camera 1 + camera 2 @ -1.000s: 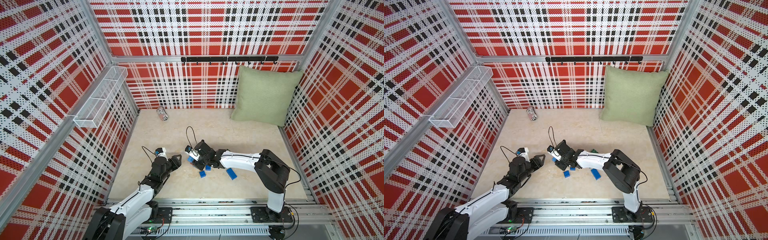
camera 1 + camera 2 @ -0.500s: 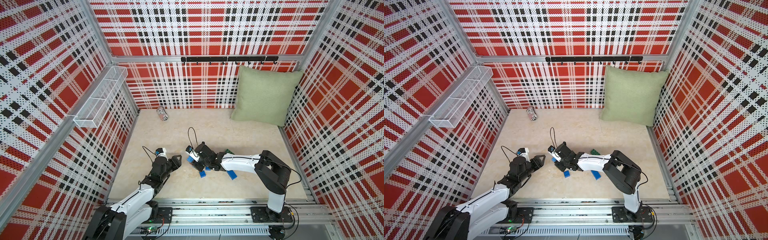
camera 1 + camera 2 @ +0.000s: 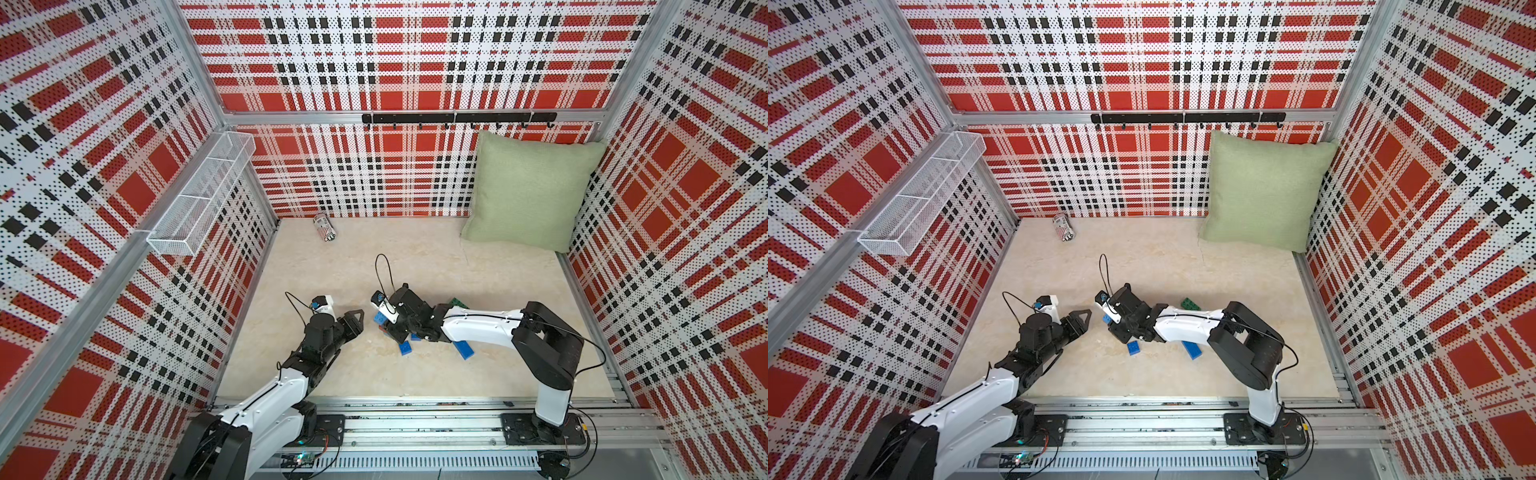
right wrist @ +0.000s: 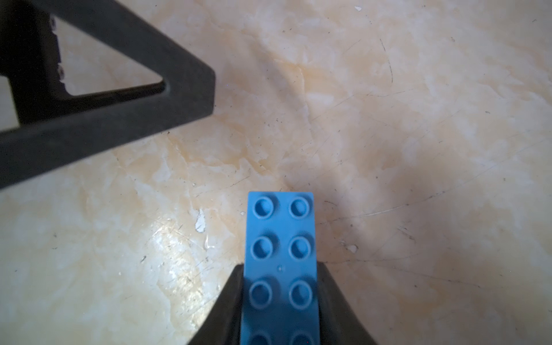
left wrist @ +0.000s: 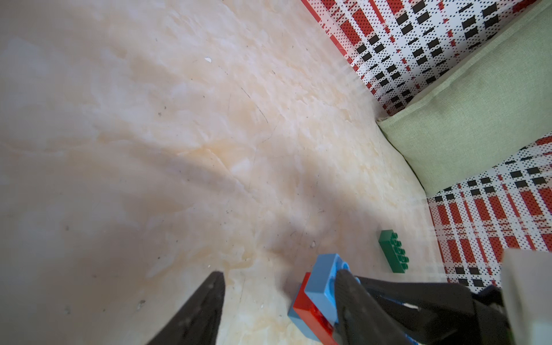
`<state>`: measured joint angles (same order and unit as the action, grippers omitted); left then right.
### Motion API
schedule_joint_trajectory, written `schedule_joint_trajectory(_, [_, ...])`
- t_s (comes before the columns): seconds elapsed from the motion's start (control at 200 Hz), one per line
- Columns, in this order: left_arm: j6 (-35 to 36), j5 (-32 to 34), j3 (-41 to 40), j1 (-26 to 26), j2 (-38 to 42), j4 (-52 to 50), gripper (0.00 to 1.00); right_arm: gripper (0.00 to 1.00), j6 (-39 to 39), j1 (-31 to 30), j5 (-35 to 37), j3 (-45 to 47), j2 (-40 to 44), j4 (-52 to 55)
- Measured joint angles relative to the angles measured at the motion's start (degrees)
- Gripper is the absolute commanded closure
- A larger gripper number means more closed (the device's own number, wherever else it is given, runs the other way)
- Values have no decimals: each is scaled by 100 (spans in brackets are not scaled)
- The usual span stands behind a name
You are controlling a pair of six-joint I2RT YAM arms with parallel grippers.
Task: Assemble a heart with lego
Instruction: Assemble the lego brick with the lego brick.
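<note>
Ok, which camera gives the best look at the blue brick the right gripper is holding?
The right wrist view: the blue brick is close, studs facing the camera, clamped in the right gripper. The left wrist view shows part of it, the rest behind the left gripper. Both top views show just a blue sliver.

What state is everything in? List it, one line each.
left gripper: open, empty.
right gripper: shut on long blue brick.
red brick: joined to long blue brick.
green brick: loose on table.
small blue brick: loose on table.
can: lying on its side.
pillow: leaning on back wall.
</note>
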<state>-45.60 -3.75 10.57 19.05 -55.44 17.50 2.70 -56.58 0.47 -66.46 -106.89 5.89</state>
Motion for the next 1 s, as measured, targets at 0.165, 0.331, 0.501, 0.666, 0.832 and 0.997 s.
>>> schedule_joint_trajectory(0.165, [0,2,0,2,4,0,36,67,98,-13,-46,186,155,-160])
schedule_joint_trajectory(0.331, [2,11,2,2,7,0,36,67,212,-101,-37,348,160,-212])
schedule_joint_trajectory(0.501, [2,15,4,0,7,0,36,67,286,-140,-22,415,160,-306])
schedule_joint_trajectory(0.666, [2,15,4,2,7,0,36,67,291,-140,68,415,153,-328])
schedule_joint_trajectory(0.832, [2,13,2,0,4,0,36,67,238,-140,221,374,136,-302])
schedule_joint_trajectory(0.997, [0,15,2,0,4,0,36,67,136,-140,304,210,26,-280])
